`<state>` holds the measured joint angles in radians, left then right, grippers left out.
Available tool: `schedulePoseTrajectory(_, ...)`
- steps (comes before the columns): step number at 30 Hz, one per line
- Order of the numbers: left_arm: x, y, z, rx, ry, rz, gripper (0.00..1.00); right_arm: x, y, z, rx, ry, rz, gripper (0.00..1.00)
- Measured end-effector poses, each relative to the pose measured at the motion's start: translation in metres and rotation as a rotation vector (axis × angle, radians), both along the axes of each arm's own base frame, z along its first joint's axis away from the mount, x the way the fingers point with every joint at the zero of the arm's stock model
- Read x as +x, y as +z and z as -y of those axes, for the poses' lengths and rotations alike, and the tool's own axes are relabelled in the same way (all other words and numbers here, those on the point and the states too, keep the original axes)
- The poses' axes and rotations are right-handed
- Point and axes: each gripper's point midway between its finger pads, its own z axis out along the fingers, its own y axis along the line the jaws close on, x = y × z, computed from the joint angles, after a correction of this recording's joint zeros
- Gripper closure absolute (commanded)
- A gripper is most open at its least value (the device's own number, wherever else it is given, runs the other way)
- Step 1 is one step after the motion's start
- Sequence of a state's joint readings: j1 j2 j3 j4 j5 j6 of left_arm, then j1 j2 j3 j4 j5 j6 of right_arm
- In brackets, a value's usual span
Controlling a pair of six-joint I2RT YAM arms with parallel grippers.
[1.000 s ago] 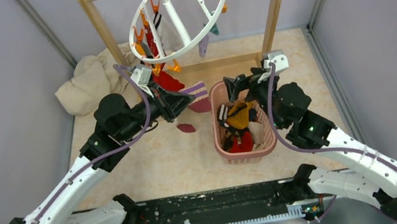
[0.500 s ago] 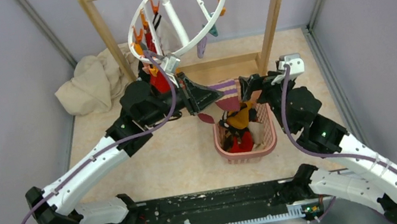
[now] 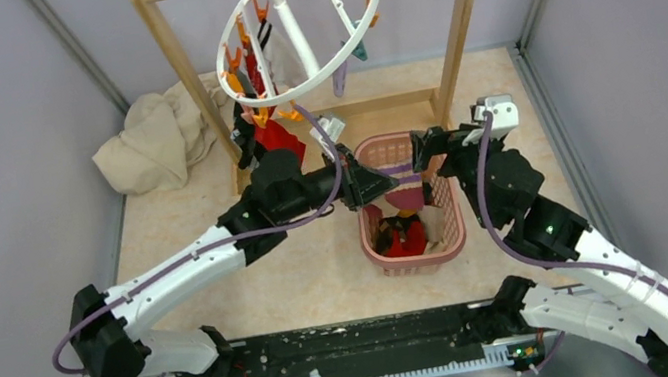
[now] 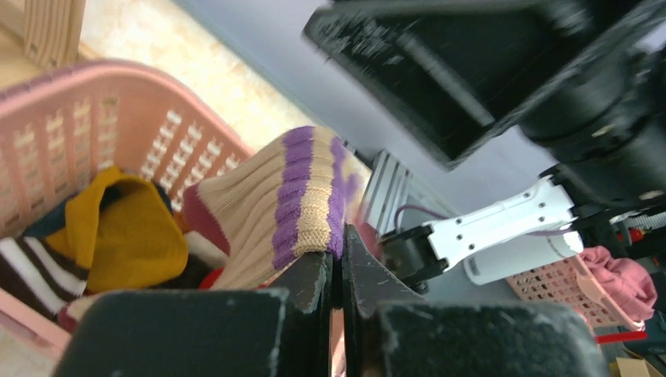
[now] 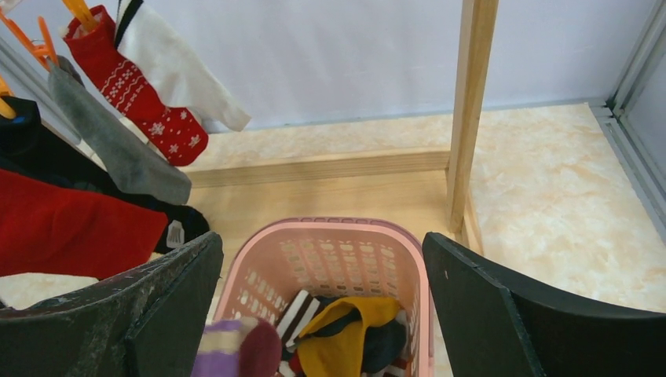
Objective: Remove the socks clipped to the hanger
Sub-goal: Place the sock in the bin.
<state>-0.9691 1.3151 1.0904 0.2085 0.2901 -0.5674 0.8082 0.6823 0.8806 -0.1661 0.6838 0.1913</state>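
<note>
Left arm has swung to the right in the last sec. Its pincer was out over the bare floor w/ a sock dangling, & now it is at the basket. That means the sock has got to its drop spot.

Far left, a lumpy cream cloth heap (image 3: 150, 142) lies on the floor, not touched. Next is the light wooden rack frame (image 3: 177, 51). From its top bar hangs the round white plastic hanger (image 3: 292, 28) w/ orange, teal & purple clips. Some socks are still clipped on its left side: a red sock w/ white snowflakes (image 5: 145, 102), a white sock (image 5: 184, 75), a grey sock (image 5: 118, 149), a plain red sock (image 3: 276, 137) & something black. So the job is far from over.

Then comes the left gripper (image 4: 339, 251). It is clenched tight on the cuff of a ribbed beige sock w/ purple stripes (image 4: 275, 212) & a dark red toe. This sock is off the hanger & hangs over the pink plastic lattice basket (image 3: 365, 234). A mustard yellow sock (image 4: 133, 228) & other socks lie inside, below it. Prob the next thing is to let go so it falls in, not over the rim.

Last, on the right, the right gripper (image 5: 320, 243) has its jaws spread wide, grasping nothing. It hovers at the basket's far end, near the striped sock.
</note>
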Motion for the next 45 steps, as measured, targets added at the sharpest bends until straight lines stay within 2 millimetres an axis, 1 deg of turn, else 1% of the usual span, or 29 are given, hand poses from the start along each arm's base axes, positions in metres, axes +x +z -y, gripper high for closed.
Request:
schedulePoseTrajectory(4, 0.003, -0.041, 0.007, 0.075, 0.003, -0.050, 0.92, 0.000, -0.007, 0.000, -0.008, -0.004, -0.013, 0.01)
schedulePoseTrajectory(7, 0.001, -0.064, 0.010, 0.117, -0.003, -0.079, 0.88, 0.000, -0.011, 0.000, -0.012, -0.005, -0.021, 0.01)
schedulePoseTrajectory(8, 0.000, -0.069, 0.011, 0.127, -0.006, -0.086, 0.84, 0.000, -0.012, 0.001, -0.013, -0.005, -0.023, 0.01)
schedulePoseTrajectory(9, -0.001, -0.073, 0.011, 0.134, -0.008, -0.092, 0.78, 0.000, -0.012, 0.001, -0.011, -0.006, -0.023, 0.01)
schedulePoseTrajectory(11, -0.004, -0.077, 0.011, 0.141, -0.012, -0.099, 0.61, -0.001, -0.011, 0.002, -0.008, -0.008, -0.020, 0.01)
schedulePoseTrajectory(12, -0.006, -0.079, 0.011, 0.145, -0.013, -0.104, 0.54, -0.001, -0.010, 0.003, -0.006, -0.008, -0.019, 0.01)
schedulePoseTrajectory(16, -0.008, -0.087, 0.008, 0.171, -0.006, -0.130, 0.34, -0.002, -0.009, 0.004, -0.002, -0.009, -0.015, 0.01)
schedulePoseTrajectory(18, -0.009, -0.095, 0.006, 0.198, 0.000, -0.151, 0.30, -0.002, -0.009, 0.004, -0.001, -0.009, -0.015, 0.01)
schedulePoseTrajectory(23, -0.015, -0.121, -0.005, 0.279, 0.010, -0.208, 0.28, -0.002, -0.010, 0.003, 0.000, -0.008, -0.017, 0.01)
schedulePoseTrajectory(25, -0.019, -0.131, -0.012, 0.306, 0.013, -0.225, 0.28, -0.002, -0.014, 0.003, -0.005, -0.007, -0.022, 0.01)
schedulePoseTrajectory(28, -0.024, -0.126, -0.022, 0.308, 0.026, -0.219, 0.29, -0.001, -0.019, 0.001, -0.014, -0.004, -0.033, 0.01)
schedulePoseTrajectory(30, -0.029, -0.117, -0.030, 0.299, 0.035, -0.202, 0.29, 0.001, -0.021, -0.002, -0.020, 0.003, -0.039, 0.01)
schedulePoseTrajectory(32, -0.034, -0.103, -0.042, 0.278, 0.055, -0.170, 0.29, 0.003, -0.025, -0.006, -0.030, 0.014, -0.049, 0.01)
schedulePoseTrajectory(34, -0.035, -0.087, -0.056, 0.251, 0.096, -0.135, 0.29, 0.005, -0.027, -0.011, -0.037, 0.028, -0.055, 0.01)
schedulePoseTrajectory(36, -0.031, -0.073, -0.072, 0.231, 0.163, -0.103, 0.29, 0.008, -0.031, -0.017, -0.046, 0.044, -0.064, 0.01)
schedulePoseTrajectory(38, -0.026, -0.065, -0.088, 0.218, 0.236, -0.081, 0.31, 0.009, -0.035, -0.022, -0.055, 0.059, -0.075, 0.02)
schedulePoseTrajectory(41, -0.015, -0.065, -0.116, 0.220, 0.369, -0.062, 0.39, 0.011, -0.038, -0.030, -0.062, 0.086, -0.083, 0.06)
schedulePoseTrajectory(43, -0.009, -0.071, -0.133, 0.230, 0.448, -0.061, 0.43, 0.012, -0.039, -0.035, -0.062, 0.110, -0.084, 0.11)
schedulePoseTrajectory(45, -0.004, -0.080, -0.153, 0.241, 0.535, -0.064, 0.47, 0.012, -0.039, -0.044, -0.061, 0.147, -0.084, 0.13)
